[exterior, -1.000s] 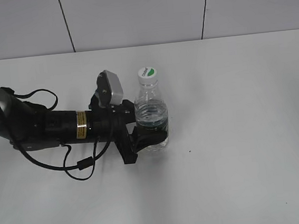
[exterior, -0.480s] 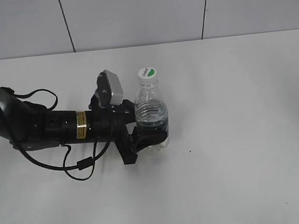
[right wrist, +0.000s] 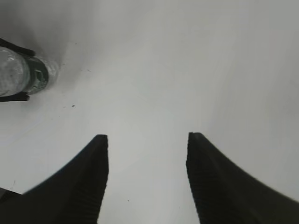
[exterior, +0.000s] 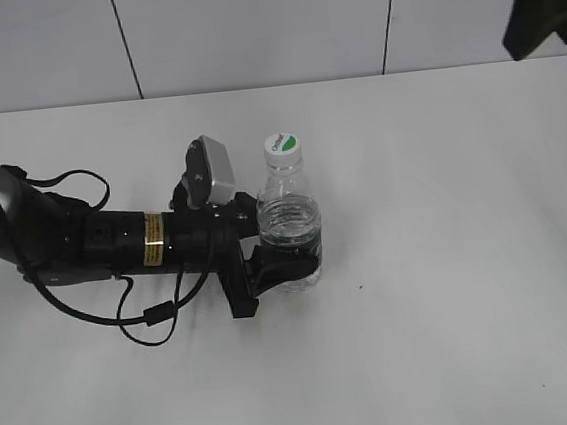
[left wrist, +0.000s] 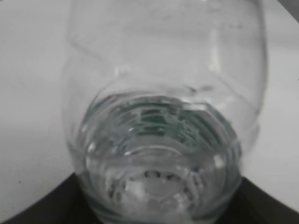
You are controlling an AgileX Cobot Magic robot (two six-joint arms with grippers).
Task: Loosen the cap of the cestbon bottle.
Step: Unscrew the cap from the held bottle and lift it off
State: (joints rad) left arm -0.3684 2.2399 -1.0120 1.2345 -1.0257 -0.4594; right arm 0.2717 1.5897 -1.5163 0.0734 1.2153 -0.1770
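My left fingers (exterior: 286, 260) were clamped around the lower body of the cestbon bottle (exterior: 290, 234), over its dark green label band, and the bottle stood upright on the white desk (exterior: 449, 257) a little left of centre. The cap (exterior: 282, 147) sat on the neck, green-and-white top facing up, with nothing touching it. My right fingers (right wrist: 147, 179) hung well apart from the bottle, high at the far right, spread wide with only bare desk between them and nothing held. In the right wrist view the bottle showed only at the far left edge, so I judged the reach to the cap long and off-axis. The risk I saw was coming down off-centre and pushing the neck sideways, which could tilt the bottle in my left hold. The thin clear wall might also flex under the twist, letting the bottle turn with the cap instead of the cap loosening.
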